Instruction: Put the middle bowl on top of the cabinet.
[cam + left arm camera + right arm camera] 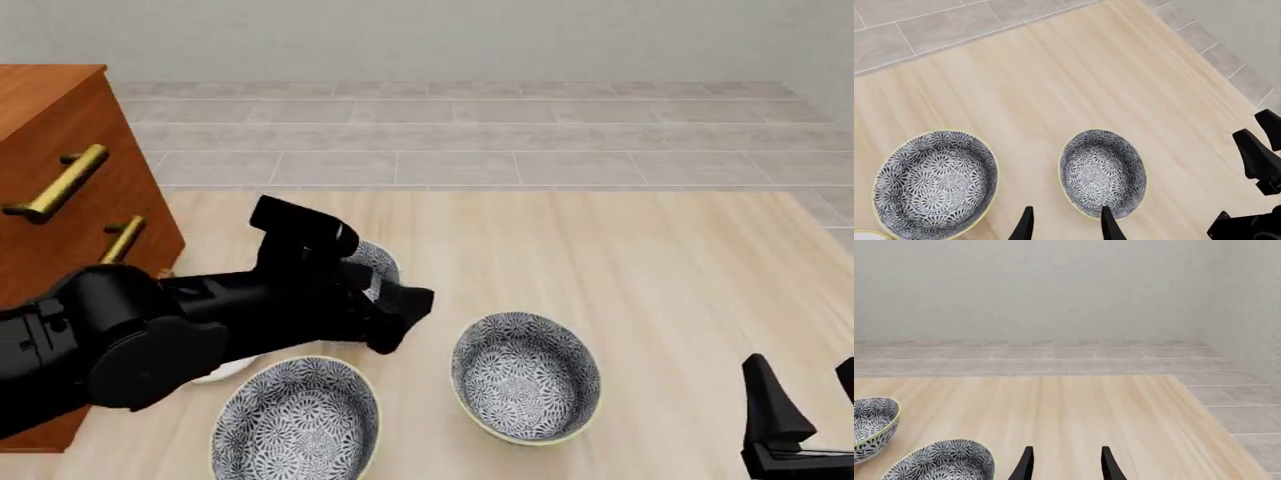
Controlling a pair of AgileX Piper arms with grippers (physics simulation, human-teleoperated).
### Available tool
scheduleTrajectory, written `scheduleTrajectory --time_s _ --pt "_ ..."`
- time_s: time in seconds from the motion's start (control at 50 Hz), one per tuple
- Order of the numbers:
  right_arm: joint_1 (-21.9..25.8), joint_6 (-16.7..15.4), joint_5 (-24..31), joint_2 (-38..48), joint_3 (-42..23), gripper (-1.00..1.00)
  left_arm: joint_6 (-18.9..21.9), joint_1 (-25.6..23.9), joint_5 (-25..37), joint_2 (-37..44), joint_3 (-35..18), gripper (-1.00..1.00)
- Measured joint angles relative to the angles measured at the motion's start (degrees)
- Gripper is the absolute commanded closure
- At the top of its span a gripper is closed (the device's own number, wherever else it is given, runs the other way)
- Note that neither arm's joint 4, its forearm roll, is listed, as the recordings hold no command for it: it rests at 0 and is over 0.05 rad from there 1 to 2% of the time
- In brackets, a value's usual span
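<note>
My left arm (200, 320) covers most of one bowl (376, 262) in the front view's middle left, and most of the white plate (224, 372) under it. The cabinet (67, 180) runs off the left edge. My right jaws are cut by the lower right corner.

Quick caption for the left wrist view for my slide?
Left gripper, fingers open and empty, above the table, pointing at one patterned bowl with a second bowl beside it.
</note>
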Motion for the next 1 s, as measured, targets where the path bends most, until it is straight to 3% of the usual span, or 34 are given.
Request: scheduleTrajectory --time_s 0.62,1.0 --pt "0.1 0.1 0.7 -0.4 0.0 -1.0 -4.6 -1.1 -6.6 6.9 1.6 -1.0" --pt "0.1 0.2 -1.7 2.3 0.0 -1.0 -7.3 -1.0 -11.0 11.1 2.5 -1.0"
